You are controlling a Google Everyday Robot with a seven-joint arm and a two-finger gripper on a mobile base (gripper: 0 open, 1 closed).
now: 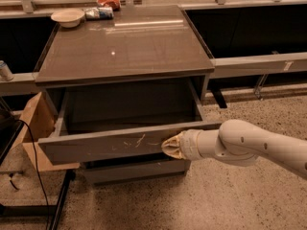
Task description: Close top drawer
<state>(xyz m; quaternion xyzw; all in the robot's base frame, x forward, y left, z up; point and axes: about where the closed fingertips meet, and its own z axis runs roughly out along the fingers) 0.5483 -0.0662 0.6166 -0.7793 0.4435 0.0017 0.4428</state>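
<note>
The top drawer (96, 147) is a wide grey wood-grain drawer, pulled well out of the cabinet, its inside dark and bare. Its flat front panel bears pale whitish scratch marks near the middle. My gripper (169, 145) comes in from the right on a white arm and its yellowish tip rests against the drawer's front panel, just right of the scratches. A lower grey drawer front (136, 170) shows under the open drawer.
The cabinet's glossy grey top (124, 47) holds a white bowl (67, 17) and snack packets (103, 7) at its far edge. A cardboard box (36, 123) stands left of the cabinet, with a black cable and stand. Speckled floor lies in front.
</note>
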